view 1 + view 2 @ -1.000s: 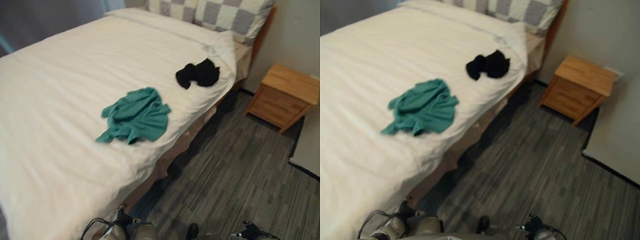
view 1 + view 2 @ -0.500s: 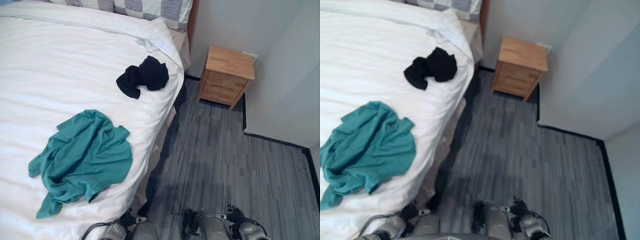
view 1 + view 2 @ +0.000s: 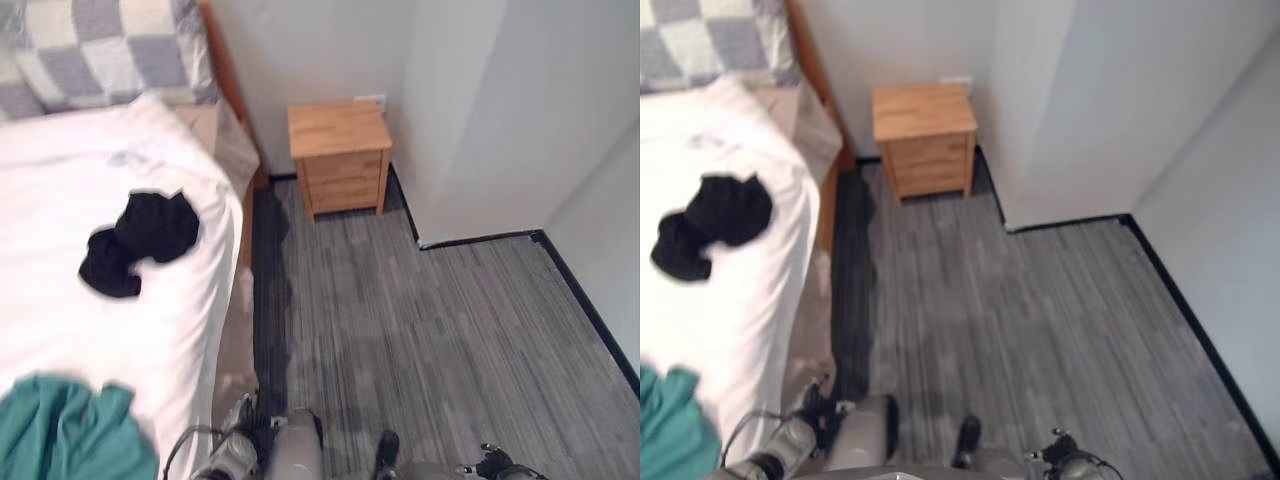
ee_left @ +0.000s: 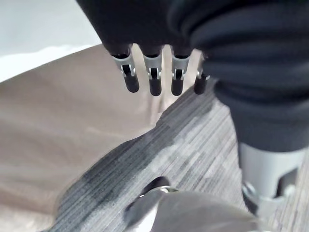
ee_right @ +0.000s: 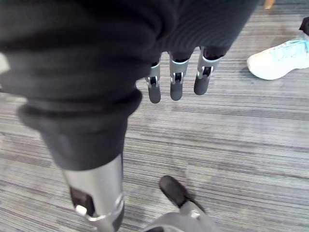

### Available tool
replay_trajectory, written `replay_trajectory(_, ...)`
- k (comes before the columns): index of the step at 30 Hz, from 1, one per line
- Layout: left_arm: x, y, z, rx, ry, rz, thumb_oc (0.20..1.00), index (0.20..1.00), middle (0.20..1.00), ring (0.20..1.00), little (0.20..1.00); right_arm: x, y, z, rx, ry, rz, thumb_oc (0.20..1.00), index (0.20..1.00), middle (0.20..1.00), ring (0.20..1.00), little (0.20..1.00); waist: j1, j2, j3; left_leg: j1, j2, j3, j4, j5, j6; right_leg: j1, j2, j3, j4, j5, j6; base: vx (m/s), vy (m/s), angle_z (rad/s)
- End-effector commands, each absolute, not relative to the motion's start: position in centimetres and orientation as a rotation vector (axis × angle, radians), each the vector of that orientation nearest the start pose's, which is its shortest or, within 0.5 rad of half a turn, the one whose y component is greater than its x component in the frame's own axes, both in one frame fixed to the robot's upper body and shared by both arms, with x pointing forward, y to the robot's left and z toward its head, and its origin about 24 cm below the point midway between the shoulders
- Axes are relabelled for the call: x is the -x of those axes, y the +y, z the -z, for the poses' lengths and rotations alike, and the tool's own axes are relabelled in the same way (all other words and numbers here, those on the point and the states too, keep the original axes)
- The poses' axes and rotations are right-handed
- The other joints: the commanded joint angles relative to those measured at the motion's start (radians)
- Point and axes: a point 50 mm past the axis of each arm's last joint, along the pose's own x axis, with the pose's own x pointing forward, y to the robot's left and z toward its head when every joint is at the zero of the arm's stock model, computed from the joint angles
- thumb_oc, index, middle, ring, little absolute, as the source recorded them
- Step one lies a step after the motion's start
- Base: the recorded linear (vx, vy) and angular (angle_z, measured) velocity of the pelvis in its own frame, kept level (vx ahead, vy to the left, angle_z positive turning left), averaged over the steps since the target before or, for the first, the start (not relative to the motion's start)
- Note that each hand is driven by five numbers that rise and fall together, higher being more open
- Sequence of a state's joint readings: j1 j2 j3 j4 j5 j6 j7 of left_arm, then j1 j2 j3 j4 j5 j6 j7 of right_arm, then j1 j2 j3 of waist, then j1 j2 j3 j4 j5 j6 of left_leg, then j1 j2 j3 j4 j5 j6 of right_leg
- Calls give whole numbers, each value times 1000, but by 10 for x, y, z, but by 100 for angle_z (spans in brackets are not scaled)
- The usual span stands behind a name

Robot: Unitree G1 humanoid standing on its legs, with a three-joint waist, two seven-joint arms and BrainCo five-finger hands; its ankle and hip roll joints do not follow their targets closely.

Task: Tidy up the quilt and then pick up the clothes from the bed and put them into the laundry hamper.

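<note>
Along the left side of the head views lies the bed with its smooth white quilt (image 3: 70, 300), a crumpled black garment (image 3: 138, 240) resting on it near the edge and a teal green garment (image 3: 60, 435) cut off at the lower corner. At the bed's head sits a grey-and-white checked pillow (image 3: 100, 50); beside the bed stands a small light wooden nightstand (image 3: 340, 152) on the grey striped plank floor (image 3: 440, 340). Left hand (image 4: 152, 72), seen from its wrist camera, hangs with fingers straight and released, holding nothing, beside the beige bed skirt (image 4: 63, 135). Right hand (image 5: 176, 79) likewise hangs relaxed and empty over the floor; a person's white shoe (image 5: 277, 60) lies near it.

Risk: both garments sit well apart from either hand, and the head camera faces mostly floor and wall. A reach begun from this stance would probably miss or drag the quilt out of order. The shoe suggests a person close by, so a swinging right arm could strike them.

Hidden: no laundry hamper can be made out, so the drop-off point is unknown. Most of the teal garment and the far side of the quilt lie outside the frame, so how tidy the quilt is overall cannot be judged.
</note>
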State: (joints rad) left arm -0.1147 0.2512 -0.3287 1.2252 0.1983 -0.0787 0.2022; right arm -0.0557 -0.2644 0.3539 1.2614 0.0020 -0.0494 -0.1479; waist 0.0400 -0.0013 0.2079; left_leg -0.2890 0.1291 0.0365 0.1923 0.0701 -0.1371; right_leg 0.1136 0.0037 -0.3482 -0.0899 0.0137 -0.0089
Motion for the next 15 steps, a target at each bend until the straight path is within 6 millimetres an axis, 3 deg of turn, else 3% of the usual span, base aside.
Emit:
replay_trajectory(1, -164, 218, 140, -718, 930, 83, 1000, 1000, 1000, 1000, 1000, -128, -237, 149, 537, 1064, 8, 1000, 1000, 1000, 1000, 1000, 59, -18, 42, 94, -21, 54, -208, 16, 26, 53, -53, 49, 3, -159, 117, 543, 200, -9)
replay_trajectory(2, -161, 218, 141, -725, 941, 94, 1000, 1000, 1000, 1000, 1000, -128, -237, 149, 546, 1064, 3, 1000, 1000, 1000, 1000, 1000, 65, -20, 42, 78, -17, 85, -231, 28, 28, 81, -54, 43, 3, -173, 120, 342, 126, 14)
replay_trajectory(5, -146, 222, 147, -743, 999, 118, 1000, 1000, 1000, 1000, 1000, -121, -235, 152, 555, 1083, -21, 1000, 1000, 1000, 1000, 1000, 79, -28, 22, 99, -33, 88, -255, 59, 44, 135, -50, 49, 21, -190, 128, 557, 215, 44)
replay_trajectory(6, -138, 227, 149, -748, 1033, 113, 1000, 1000, 1000, 1000, 1000, -118, -232, 154, 554, 1099, -42, 1000, 1000, 1000, 1000, 1000, 94, -40, 13, 116, -57, 71, -243, 46, 68, 125, -65, 57, 122, -199, 138, 552, 323, 49)
replay_trajectory(7, -136, 228, 150, -740, 1050, 111, 1000, 1000, 1000, 1000, 1000, -118, -229, 154, 557, 1095, -47, 1000, 1000, 1000, 1000, 1000, 84, -51, 25, 166, -99, 71, -230, 9, 105, 45, -143, 45, 413, -113, 207, 546, 324, 44)
replay_trajectory(8, -136, 228, 150, -740, 1050, 111, 1000, 1000, 1000, 1000, 1000, -118, -229, 154, 558, 1095, -46, 1000, 1000, 1000, 1000, 1000, 85, -50, 23, 162, -98, 71, -229, 9, 105, 42, -141, 46, 412, -111, 207, 674, 485, 23)
replay_trajectory(9, -138, 232, 148, -761, 1051, 108, 1000, 1000, 1000, 1000, 1000, -127, -229, 151, 564, 1074, -42, 1000, 1000, 1000, 1000, 1000, 54, -29, 50, 251, -115, 68, -257, -19, 137, -97, -190, 78, 684, 20, 222, 484, 326, 26)
replay_trajectory(10, -140, 236, 147, -770, 1046, 98, 1000, 1000, 1000, 1000, 1000, -134, -230, 149, 562, 1047, -30, 1000, 1000, 1000, 1000, 1000, 37, -13, 57, 287, -107, 54, -275, -34, 145, -158, -196, 81, 761, 26, 217, 487, 324, 47)
replay_trajectory(13, -146, 239, 143, -777, 1014, 78, 1000, 1000, 1000, 1000, 1000, -144, -228, 144, 544, 1002, -8, 1000, 1000, 1000, 1000, 1000, 5, 5, 69, 359, -102, 12, -280, -78, 138, -259, -197, 31, 666, -30, 188, 622, 67, 70)
replay_trajectory(15, -154, 237, 140, -771, 976, 79, 1000, 1000, 1000, 1000, 1000, -144, -230, 144, 530, 1003, 12, 1000, 1000, 1000, 1000, 1000, -13, 4, 63, 395, -102, -31, -280, -118, 123, -272, -199, 26, 393, -35, 175, 596, -185, 73)
